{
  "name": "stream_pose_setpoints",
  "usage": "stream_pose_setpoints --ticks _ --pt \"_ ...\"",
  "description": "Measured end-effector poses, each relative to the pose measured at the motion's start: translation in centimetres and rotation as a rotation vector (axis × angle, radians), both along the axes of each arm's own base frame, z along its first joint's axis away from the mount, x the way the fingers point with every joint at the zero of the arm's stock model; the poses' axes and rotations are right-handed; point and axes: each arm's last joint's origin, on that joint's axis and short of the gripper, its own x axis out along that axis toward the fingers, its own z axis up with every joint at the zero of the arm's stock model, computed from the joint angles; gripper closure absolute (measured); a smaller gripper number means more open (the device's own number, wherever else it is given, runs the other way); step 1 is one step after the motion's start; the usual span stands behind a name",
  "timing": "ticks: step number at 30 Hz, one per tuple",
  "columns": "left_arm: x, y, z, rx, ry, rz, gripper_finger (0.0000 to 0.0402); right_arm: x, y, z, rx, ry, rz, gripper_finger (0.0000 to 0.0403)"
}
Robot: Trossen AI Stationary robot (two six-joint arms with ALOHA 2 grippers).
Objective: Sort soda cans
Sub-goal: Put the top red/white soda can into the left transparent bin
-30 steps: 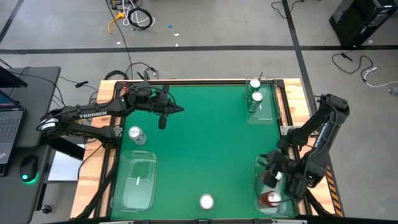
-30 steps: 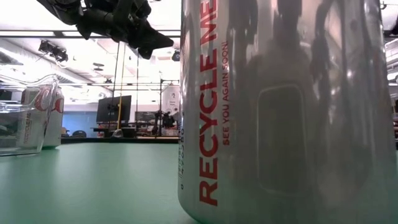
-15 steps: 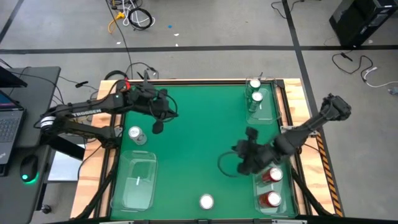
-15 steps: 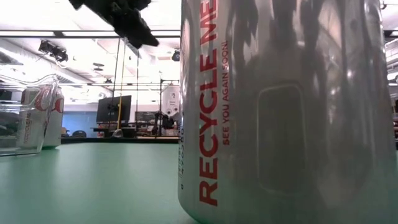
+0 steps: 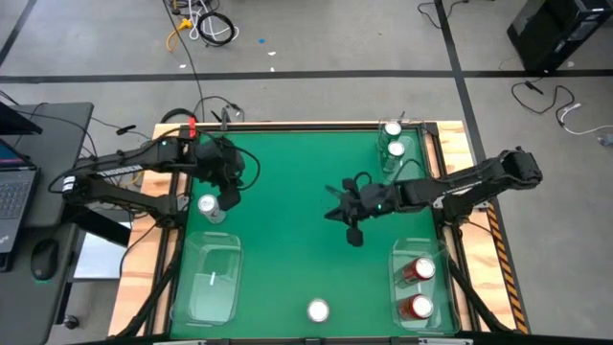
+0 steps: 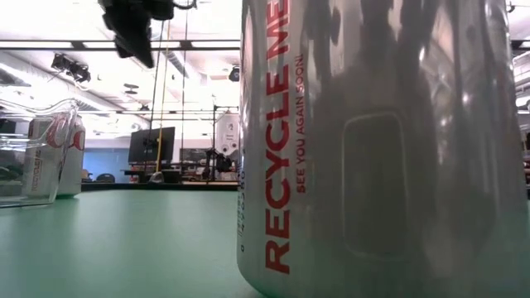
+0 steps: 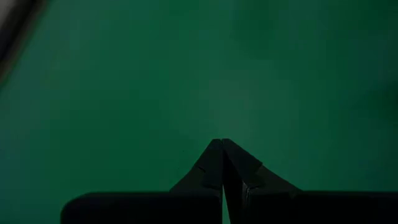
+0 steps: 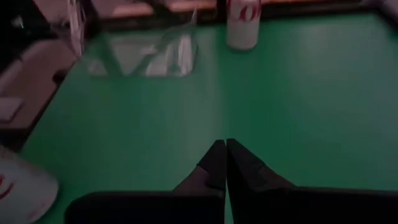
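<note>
From above, six upright cylindrical cans: silver-grey ones at nine (image 5: 209, 206) and six o'clock (image 5: 318, 310), both grippers (image 5: 231, 199) (image 5: 351, 233) pinched empty; low down, one silver-grey can (image 6: 373, 141), cut off, hides the table

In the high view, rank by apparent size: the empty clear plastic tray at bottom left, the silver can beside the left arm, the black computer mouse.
1. Empty clear plastic tray, clearly largest.
2. Black computer mouse and silver can look alike; no ranking between them.
</note>
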Motion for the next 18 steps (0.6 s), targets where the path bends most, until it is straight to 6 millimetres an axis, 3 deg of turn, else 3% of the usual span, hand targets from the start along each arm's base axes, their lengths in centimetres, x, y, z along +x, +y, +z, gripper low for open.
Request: stream_pose_setpoints --ticks 5,8,13,18 --pt "-1.1 -0.9 -0.6 -0.111 0.121 0.095 0.04 -0.2 -2.1 -1.0 0.005 -0.072 -0.011 0.04" --pt "-1.4 -1.6 -0.7 -0.144 0.166 0.126 0.04 0.1 -2.5 -1.5 0.045 -0.081 0.087 0.0396" --pt "-1.0 -2.7 -0.6 -0.109 0.129 0.086 0.04 1.2 -1.5 -0.9 0.13 -0.056 0.257 0.0367" --pt "-0.3 -3.5 -0.6 -0.082 0.087 0.01 0.04 1.6 0.1 0.4 0.122 0.018 0.273 0.0301"
